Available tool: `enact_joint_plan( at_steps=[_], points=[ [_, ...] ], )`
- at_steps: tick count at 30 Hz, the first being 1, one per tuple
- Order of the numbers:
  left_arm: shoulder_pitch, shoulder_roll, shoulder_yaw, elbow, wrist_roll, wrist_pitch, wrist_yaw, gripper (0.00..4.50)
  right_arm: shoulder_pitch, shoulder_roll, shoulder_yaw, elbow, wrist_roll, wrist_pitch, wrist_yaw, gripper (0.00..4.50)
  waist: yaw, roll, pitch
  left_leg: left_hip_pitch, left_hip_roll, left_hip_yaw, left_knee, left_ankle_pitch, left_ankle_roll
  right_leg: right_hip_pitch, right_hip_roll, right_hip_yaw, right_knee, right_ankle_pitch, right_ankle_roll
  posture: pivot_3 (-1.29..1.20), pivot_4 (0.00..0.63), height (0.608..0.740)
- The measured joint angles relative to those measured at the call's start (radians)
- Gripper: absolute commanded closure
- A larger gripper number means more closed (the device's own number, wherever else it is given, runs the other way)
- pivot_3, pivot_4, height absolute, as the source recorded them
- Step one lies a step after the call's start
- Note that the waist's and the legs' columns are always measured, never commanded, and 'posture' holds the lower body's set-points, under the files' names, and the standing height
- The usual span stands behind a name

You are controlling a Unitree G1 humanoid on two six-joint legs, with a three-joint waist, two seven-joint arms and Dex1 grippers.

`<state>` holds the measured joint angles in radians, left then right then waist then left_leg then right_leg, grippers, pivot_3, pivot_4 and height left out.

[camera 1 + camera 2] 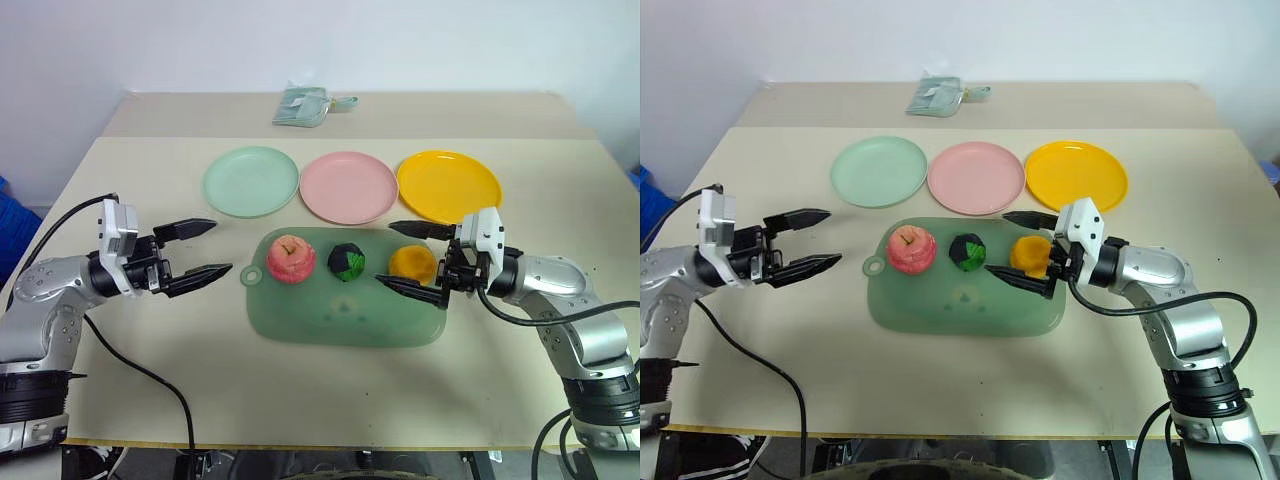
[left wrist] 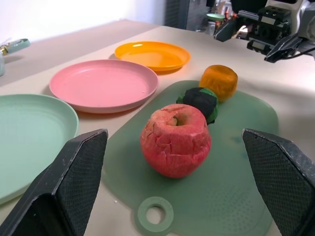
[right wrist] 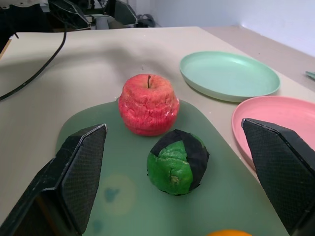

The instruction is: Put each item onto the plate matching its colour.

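Both grippers, left (image 1: 205, 250) and right (image 1: 404, 257), hang wide open and empty either side of the mat (image 1: 345, 310), where apple (image 1: 291, 259), ball (image 1: 347, 261) and orange (image 1: 411, 262) sit in a row, probably lined up to grab for the plates (image 1: 347, 186) behind.

My 2 arms out front, level: left gripper (image 1: 200, 250) spread wide, right gripper (image 1: 410, 257) spread wide, tips facing inward.

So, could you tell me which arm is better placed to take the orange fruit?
Right: its open gripper already brackets the orange fruit, while the left gripper sits off the mat.
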<state>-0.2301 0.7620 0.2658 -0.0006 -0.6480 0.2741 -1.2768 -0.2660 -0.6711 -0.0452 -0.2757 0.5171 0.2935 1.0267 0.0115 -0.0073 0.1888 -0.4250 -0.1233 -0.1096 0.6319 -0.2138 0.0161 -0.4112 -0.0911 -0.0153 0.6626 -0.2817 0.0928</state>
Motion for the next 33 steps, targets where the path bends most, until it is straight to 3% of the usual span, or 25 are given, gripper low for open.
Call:
enact_joint_plan(
  at_steps=[13,20,33],
  points=[
    [-0.044,-0.009,-0.001,0.0,-0.012,0.016,0.005,0.0,-0.011,-0.01,-0.016,0.003,0.008,0.001,0.01,0.03,0.002,0.0,0.0,0.0,0.0,0.0,0.0,0.0,0.0,0.0,0.0,0.0,0.0,0.0,0.0,0.0,0.15,0.738],
    [-0.151,-0.096,-0.078,0.07,0.012,-0.008,-0.013,0.0,-0.018,-0.035,-0.04,-0.007,0.03,0.026,0.02,0.03,0.0,0.0,0.0,0.0,0.0,0.0,0.0,0.0,-0.001,0.0,0.0,0.0,0.0,0.0,0.0,0.0,0.15,0.738],
    [-0.297,-0.262,-0.265,0.327,0.22,-0.255,-0.072,0.0,-0.078,-0.038,-0.01,-0.07,0.034,0.107,-0.039,0.03,-0.001,0.0,0.0,0.0,0.0,0.0,0.0,0.002,-0.004,0.0,0.0,0.0,0.0,0.0,0.0,0.0,0.15,0.738]
  ],
)
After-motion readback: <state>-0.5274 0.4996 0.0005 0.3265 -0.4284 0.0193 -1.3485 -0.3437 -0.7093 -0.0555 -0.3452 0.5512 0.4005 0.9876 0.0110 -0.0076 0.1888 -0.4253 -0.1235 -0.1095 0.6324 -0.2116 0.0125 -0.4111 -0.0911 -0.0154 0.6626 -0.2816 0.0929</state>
